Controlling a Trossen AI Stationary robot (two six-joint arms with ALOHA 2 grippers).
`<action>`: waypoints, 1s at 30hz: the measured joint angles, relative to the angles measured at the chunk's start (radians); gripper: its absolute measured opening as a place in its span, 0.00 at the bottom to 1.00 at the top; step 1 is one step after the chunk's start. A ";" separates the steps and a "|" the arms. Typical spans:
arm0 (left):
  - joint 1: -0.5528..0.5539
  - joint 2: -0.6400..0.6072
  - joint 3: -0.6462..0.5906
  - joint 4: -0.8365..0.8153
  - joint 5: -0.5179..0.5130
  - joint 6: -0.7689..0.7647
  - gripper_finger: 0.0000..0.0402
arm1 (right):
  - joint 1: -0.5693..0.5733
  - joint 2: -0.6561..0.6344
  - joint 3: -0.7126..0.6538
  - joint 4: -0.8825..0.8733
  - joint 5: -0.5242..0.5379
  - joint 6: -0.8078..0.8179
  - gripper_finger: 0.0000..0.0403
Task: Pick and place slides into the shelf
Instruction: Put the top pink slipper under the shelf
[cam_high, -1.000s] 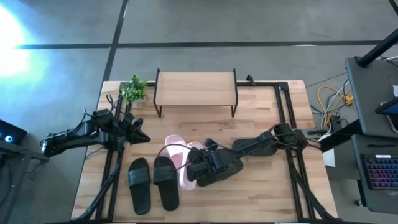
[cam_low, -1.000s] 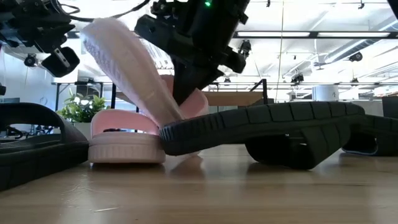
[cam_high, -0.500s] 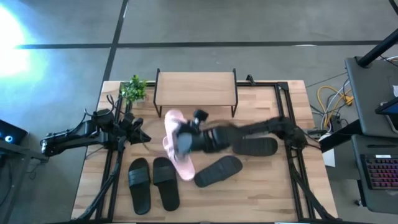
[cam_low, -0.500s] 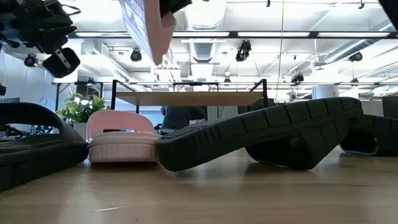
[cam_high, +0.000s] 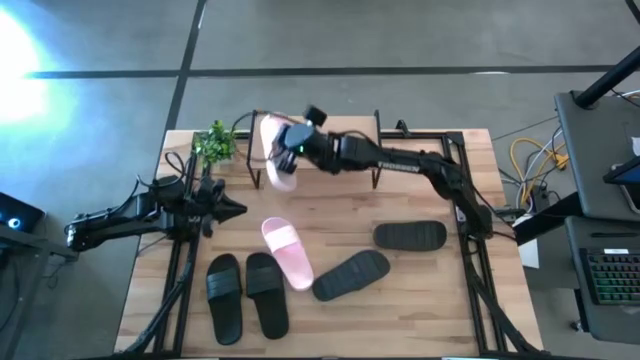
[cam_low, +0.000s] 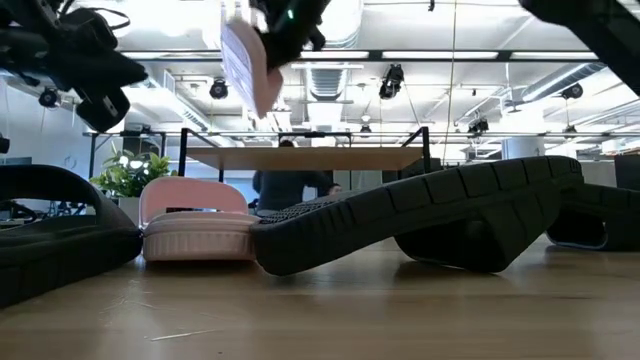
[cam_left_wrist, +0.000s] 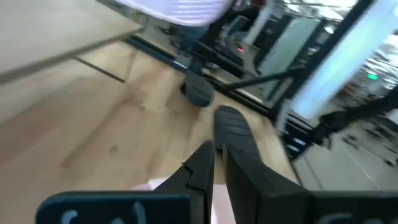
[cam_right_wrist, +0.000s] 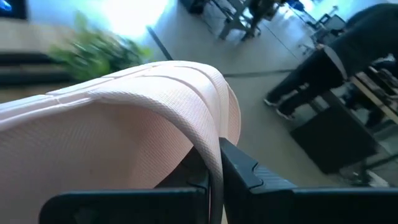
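Wooden tabletop, pink slide held above the left end of the shelf.

Right gripper pinches the raised pink slide by its strap, which looks tilted rather than flat. My advice: level the sole and lower it gently onto the top board, leaving room beside it. Its mate and four black slides lie on the near half of the table. Left gripper, fingers nearly together and empty, waits at the left, near the plant.
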 joint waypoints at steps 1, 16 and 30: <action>0.000 0.001 0.000 0.001 -0.008 0.000 0.05 | -0.019 0.005 0.000 -0.003 -0.007 -0.016 0.03; 0.000 0.006 0.000 -0.014 -0.126 -0.003 0.05 | -0.109 0.027 -0.003 -0.265 0.227 -0.302 0.03; 0.000 0.015 0.000 -0.020 -0.126 0.002 0.05 | -0.048 -0.037 0.005 -0.569 0.168 0.039 0.03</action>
